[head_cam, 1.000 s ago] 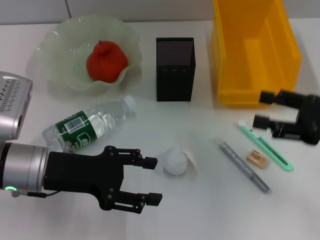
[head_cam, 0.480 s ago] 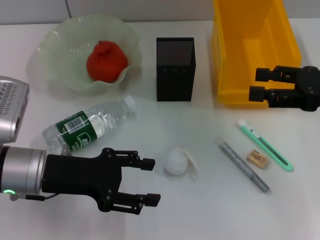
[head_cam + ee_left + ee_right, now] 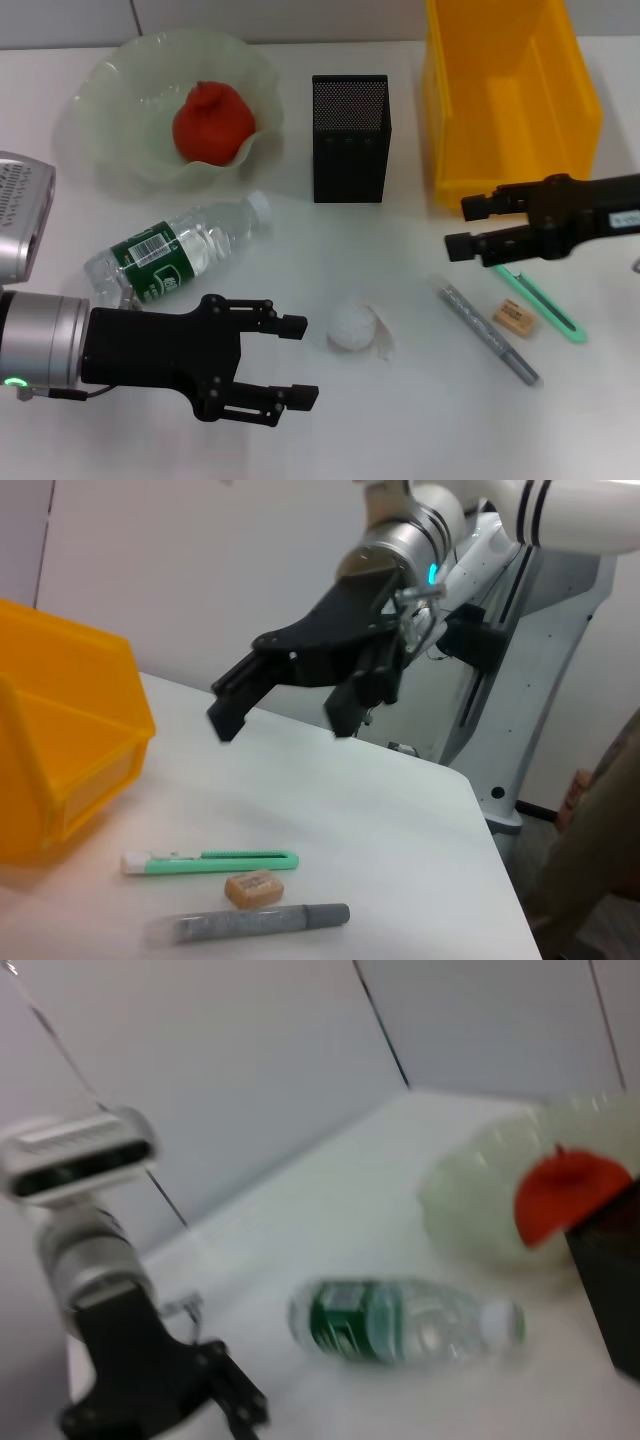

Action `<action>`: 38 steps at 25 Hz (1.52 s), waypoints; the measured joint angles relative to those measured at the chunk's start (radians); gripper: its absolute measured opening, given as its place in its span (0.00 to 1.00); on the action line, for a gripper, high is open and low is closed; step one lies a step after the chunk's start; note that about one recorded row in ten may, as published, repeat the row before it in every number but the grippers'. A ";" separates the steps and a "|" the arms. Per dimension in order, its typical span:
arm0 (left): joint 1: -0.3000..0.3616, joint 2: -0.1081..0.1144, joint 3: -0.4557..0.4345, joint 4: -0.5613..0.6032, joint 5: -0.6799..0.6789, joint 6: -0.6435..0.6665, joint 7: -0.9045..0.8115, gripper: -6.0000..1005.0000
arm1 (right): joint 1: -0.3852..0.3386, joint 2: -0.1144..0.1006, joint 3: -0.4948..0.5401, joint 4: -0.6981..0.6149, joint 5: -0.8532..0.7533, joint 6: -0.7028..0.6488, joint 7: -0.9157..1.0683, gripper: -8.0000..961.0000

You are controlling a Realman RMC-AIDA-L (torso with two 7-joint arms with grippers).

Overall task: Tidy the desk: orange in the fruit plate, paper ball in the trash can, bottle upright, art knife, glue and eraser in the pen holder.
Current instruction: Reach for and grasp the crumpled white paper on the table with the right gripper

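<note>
The orange lies in the pale green fruit plate at the back left. In front of the plate, the bottle is on its side. The paper ball rests mid-table, just right of my open left gripper. My right gripper, open and empty, hovers in front of the yellow trash can, over the far end of the green art knife. The eraser and grey glue lie beside the knife. At the back centre stands the black mesh pen holder.
The left wrist view shows the right gripper above the art knife, eraser and glue, with the table's edge beyond. The right wrist view shows the bottle, the orange and the left arm.
My right gripper has swung left from the table's right side, past the trash can's front, to above the art knife's tip. The left gripper has barely shifted.
</note>
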 joint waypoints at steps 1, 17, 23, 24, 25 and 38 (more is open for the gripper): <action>0.000 0.000 -0.001 0.000 0.000 0.000 0.003 0.77 | 0.041 -0.003 -0.031 -0.013 -0.055 0.016 0.068 0.86; 0.001 -0.003 -0.002 0.000 0.000 -0.037 0.009 0.77 | 0.375 0.000 -0.247 0.148 -0.314 0.074 0.460 0.86; 0.001 -0.001 -0.003 0.000 0.000 -0.039 0.009 0.77 | 0.394 0.000 -0.297 0.243 -0.315 0.159 0.469 0.86; 0.001 -0.001 -0.003 0.000 0.000 -0.039 0.009 0.77 | 0.394 0.001 -0.309 0.254 -0.315 0.172 0.469 0.86; 0.001 -0.001 -0.003 0.000 0.000 -0.039 0.009 0.77 | 0.393 0.001 -0.319 0.264 -0.314 0.186 0.469 0.86; 0.001 -0.003 -0.003 0.000 0.000 -0.046 0.009 0.77 | 0.395 0.010 -0.434 0.334 -0.231 0.291 0.462 0.86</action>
